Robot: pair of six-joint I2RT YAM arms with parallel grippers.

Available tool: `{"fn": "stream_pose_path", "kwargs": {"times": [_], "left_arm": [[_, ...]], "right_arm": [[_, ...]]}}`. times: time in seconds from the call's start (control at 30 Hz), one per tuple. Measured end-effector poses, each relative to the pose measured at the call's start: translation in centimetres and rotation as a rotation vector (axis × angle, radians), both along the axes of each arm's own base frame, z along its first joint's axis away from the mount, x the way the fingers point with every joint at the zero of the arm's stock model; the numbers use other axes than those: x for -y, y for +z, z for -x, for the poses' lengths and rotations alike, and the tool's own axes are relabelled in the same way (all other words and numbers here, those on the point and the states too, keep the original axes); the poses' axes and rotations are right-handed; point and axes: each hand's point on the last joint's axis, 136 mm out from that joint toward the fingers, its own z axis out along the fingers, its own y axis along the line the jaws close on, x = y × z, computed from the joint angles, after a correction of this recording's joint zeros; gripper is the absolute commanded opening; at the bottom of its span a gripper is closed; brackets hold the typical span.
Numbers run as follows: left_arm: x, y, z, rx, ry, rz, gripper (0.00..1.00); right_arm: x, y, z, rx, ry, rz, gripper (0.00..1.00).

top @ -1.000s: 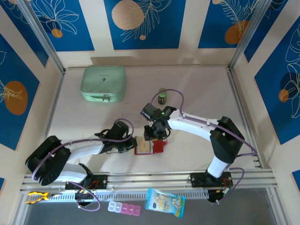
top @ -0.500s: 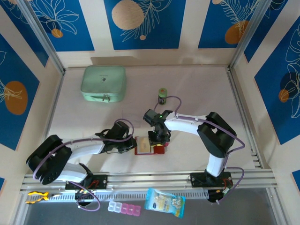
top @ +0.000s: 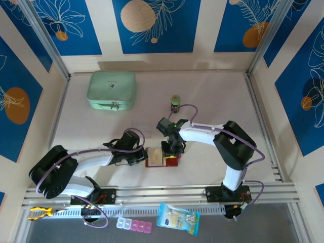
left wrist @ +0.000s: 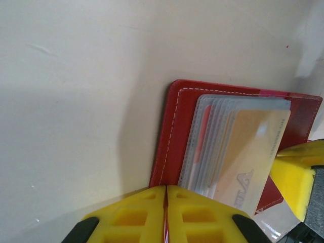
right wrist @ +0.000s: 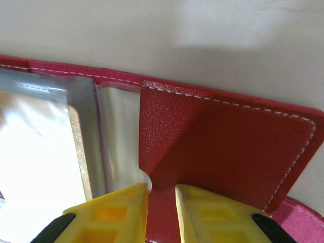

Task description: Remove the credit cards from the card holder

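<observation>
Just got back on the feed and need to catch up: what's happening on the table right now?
Both arms are working on the open red card holder. The left tool is shut on one edge of its cover. The right tool sits by the clear sleeves, jaws a narrow gap apart; whether it grips anything is unclear. A tan card is in its sleeve; none looks out yet.

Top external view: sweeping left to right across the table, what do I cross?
mint-green case → left gripper → card holder → right arm's elbow. The right gripper and the small green bottle overlap the card holder's span, so they are left out.
</observation>
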Motion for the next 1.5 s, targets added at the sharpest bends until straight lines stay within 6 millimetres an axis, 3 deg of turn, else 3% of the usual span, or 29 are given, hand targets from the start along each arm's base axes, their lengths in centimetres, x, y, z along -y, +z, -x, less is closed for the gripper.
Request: {"fn": "stream_pose_path", "kwargs": {"times": [0.2,0.73,1.03,1.33,1.5], "left_arm": [[-0.4,1.1,0.2,0.011,-0.009,-0.021,0.12],[-1.6,9.2,-1.8,0.184,-0.034,-0.084,0.14],[-3.3,10.9,-2.5,0.222,-0.04,-0.169,0.18],[-6.7,14.3,-6.4,0.298,-0.016,-0.256,0.26],[-7.5,13.6,-8.0,0.314,-0.079,-0.338,0.27]], "right_arm": [[0.0,0.5,-0.2,0.024,0.002,-0.003,0.24],[-0.6,5.9,-1.2,0.144,0.002,-0.089,0.24],[-0.3,7.3,0.1,0.176,0.003,-0.133,0.25],[0.5,8.0,0.6,0.192,-0.043,-0.14,0.25],[0.7,7.9,0.3,0.21,-0.054,-0.124,0.25]]}}
